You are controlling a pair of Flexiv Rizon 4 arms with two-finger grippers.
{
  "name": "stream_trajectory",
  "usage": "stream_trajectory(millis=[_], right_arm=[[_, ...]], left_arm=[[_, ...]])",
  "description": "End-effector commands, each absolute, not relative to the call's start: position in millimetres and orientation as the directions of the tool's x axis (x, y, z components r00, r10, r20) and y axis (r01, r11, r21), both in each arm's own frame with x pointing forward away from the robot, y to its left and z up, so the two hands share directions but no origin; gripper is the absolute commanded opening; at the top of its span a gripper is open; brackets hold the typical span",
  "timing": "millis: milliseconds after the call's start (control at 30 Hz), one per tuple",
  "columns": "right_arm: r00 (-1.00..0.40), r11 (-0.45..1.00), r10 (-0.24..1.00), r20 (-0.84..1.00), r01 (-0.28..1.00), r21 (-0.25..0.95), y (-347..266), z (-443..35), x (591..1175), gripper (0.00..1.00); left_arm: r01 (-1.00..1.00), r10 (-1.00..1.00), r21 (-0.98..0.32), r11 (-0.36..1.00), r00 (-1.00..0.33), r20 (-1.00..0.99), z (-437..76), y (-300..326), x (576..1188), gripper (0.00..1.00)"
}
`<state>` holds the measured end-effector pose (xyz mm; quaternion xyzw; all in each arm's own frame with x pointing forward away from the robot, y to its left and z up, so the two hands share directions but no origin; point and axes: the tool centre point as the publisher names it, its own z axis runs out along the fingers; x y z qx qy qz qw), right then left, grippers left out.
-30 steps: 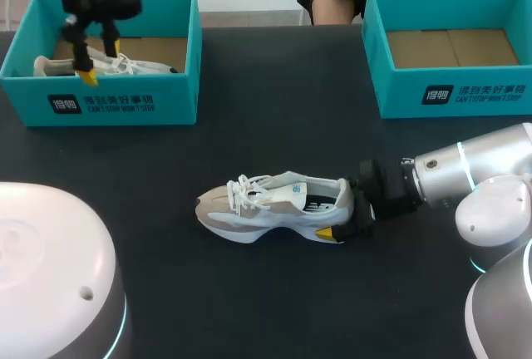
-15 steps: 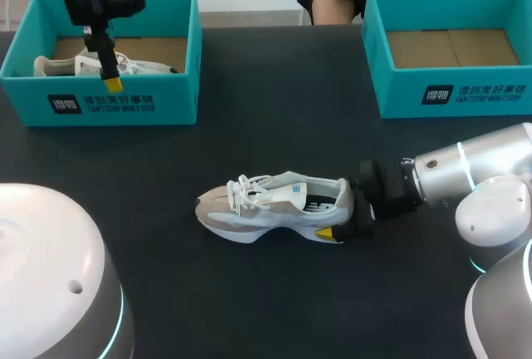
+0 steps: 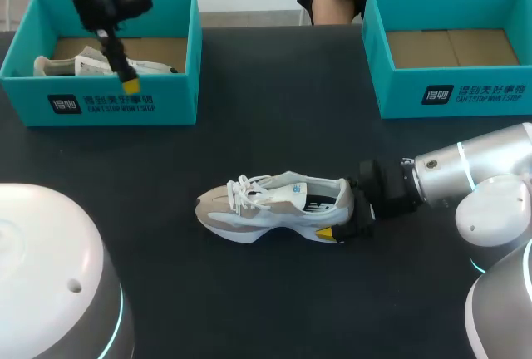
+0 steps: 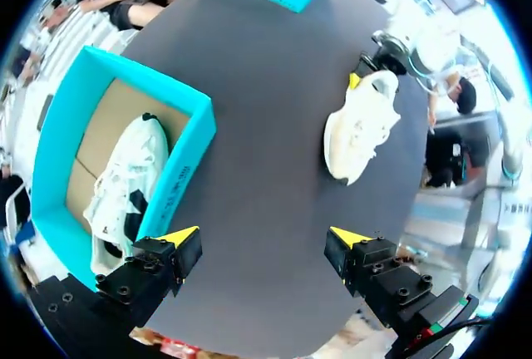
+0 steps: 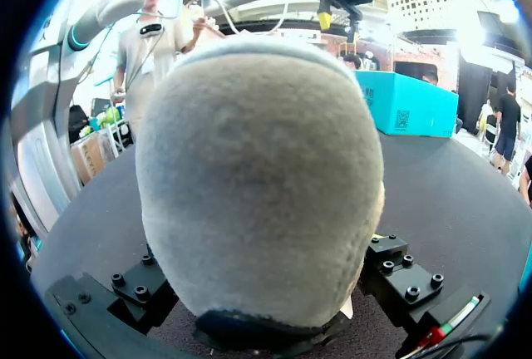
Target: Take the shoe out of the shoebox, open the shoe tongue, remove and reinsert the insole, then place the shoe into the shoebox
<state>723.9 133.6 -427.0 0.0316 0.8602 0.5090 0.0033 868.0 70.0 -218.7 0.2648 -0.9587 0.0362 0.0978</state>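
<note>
Since a second ago your left fingers [image 4: 179, 246] have swung from over the back of the left shoebox [image 3: 100, 103] toward its front wall, tilting as they went. The right arm and the shoe [image 3: 270, 206] have not shifted. The left fingers are spread wide and hold nothing. The right fingers [image 3: 330, 233] are closed on the shoe's heel, which lies on its sole near the middle of the surface [image 3: 249, 301], toe toward the left edge.

Watch the heel grip. It is the only hold, so a tug on the tongue could pivot or drag the shoe. The laces could also snag a yellow tip.

The left shoebox, at the far left corner, holds a second white shoe [image 3: 112, 64]. The right shoebox [image 3: 453, 97], at the far right corner, shows only its cardboard floor.
</note>
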Motion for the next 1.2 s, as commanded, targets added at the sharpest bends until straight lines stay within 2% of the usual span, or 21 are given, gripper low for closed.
stream_trajectory(millis=[33,167,233,533,700,1200], right_arm=[[-0.998,0.483,0.06,0.026,0.052,0.874,138.9,-432.8,726.3,0.0],[-0.998,0.483,0.06,0.026,0.052,0.874,138.9,-432.8,726.3,0.0],[-0.998,0.483,0.06,0.026,0.052,0.874,138.9,-432.8,726.3,0.0],[-0.998,0.483,0.06,0.026,0.052,0.874,138.9,-432.8,726.3,0.0],[-0.998,0.483,0.06,0.026,0.052,0.874,138.9,-432.8,726.3,0.0],[-0.998,0.483,0.06,0.026,0.052,0.874,138.9,-432.8,726.3,0.0]], left_arm=[[-0.771,-0.763,0.02,0.637,-0.627,0.157,-219.9,49.2,853.1,1.0],[-0.869,-0.858,0.025,0.494,-0.483,0.174,-220.7,30.5,847.7,1.0],[-0.897,-0.892,0.006,0.443,-0.439,0.109,-223.4,15.9,841.5,1.0],[-0.893,-0.886,0.07,0.445,-0.427,0.181,-231.2,-62.7,804.1,1.0],[-0.917,-0.898,0.076,0.391,-0.362,0.251,-229.9,-92.7,788.1,1.0],[-0.917,-0.914,0.102,0.386,-0.365,0.177,-257.9,-155.2,749.8,1.0]])
